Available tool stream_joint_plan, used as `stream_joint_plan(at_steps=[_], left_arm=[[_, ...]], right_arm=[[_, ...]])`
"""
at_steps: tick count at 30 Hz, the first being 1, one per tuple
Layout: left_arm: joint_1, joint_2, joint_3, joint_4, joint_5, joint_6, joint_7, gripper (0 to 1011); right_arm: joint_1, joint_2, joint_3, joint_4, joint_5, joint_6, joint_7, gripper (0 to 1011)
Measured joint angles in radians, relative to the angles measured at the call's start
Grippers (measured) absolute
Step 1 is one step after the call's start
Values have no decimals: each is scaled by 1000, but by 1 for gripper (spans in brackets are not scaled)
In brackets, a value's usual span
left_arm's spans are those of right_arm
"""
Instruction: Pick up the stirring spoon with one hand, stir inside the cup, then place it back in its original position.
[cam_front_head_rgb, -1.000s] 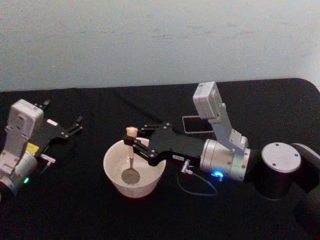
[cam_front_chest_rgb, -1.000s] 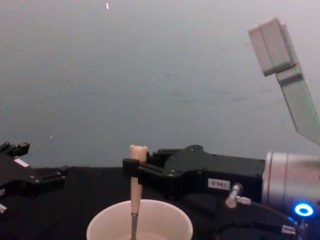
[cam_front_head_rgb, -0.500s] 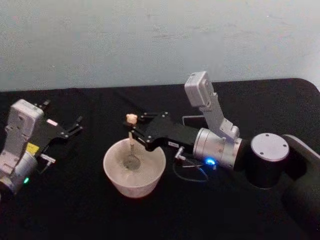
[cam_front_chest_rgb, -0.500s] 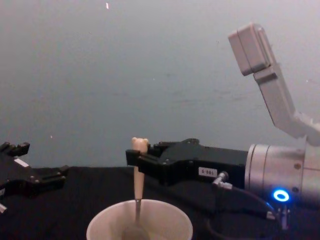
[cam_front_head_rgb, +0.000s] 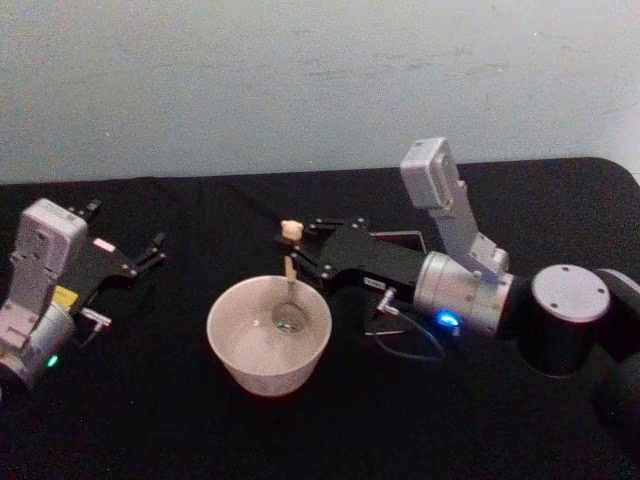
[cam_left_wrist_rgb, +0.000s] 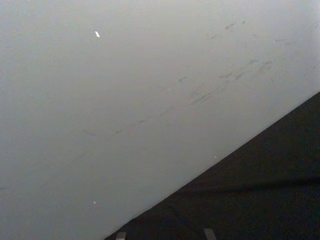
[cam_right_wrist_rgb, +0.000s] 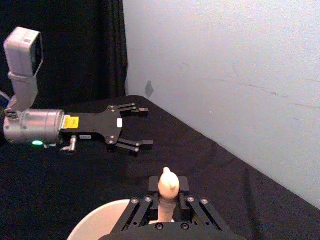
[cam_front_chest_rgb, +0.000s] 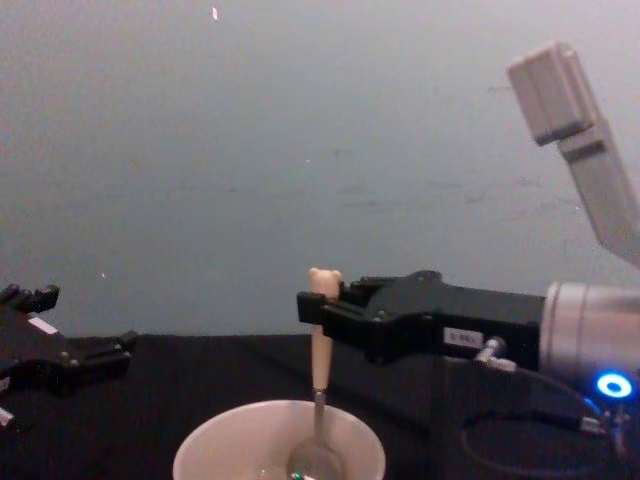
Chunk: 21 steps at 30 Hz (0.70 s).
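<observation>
The cream-white cup (cam_front_head_rgb: 247, 345) stands mid-table. The stirring spoon (cam_front_chest_rgb: 320, 340) stands nearly upright in it, its bear-head top (cam_front_head_rgb: 291, 229) above the rim and its silver bowl (cam_front_head_rgb: 288, 322) low in the cup's right rear part. My right gripper (cam_front_head_rgb: 296, 250), the working hand, is shut on the beige handle just under the bear head (cam_right_wrist_rgb: 167, 181). The dark holder (cam_front_head_rgb: 400, 236) lies mostly hidden behind the right arm. My left gripper (cam_front_head_rgb: 140, 255) rests open at the table's left, apart from the cup, also seen in the right wrist view (cam_right_wrist_rgb: 137, 127).
The black cloth table (cam_front_head_rgb: 150, 420) ends at a pale wall (cam_front_head_rgb: 300, 80) behind. The right arm's wrist with its blue light (cam_front_head_rgb: 445, 320) and a loose cable (cam_front_head_rgb: 405, 345) lie just right of the cup. Free table lies in front of the cup.
My right gripper has carried the spoon to the right across the cup, from its left-centre to its right rear. The left arm has not moved.
</observation>
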Motion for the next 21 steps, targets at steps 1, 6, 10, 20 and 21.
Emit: stream_joint_plan(at_steps=[1,6,10,20,21], left_arm=[[0,0,0,0,0,0,0,1001],[0,0,0,0,0,0,0,1001],[0,0,0,0,0,0,0,1001],[0,0,0,0,0,0,0,1001],[0,0,0,0,0,0,0,1001]], right_arm=[[-9,10,5,-14,4,1,4,223],[-39,43,15,-58,20,7,19,223],[-67,74,19,-103,39,16,35,223],[-109,119,3,-169,71,32,65,223],[-108,118,-3,-170,71,32,67,223]])
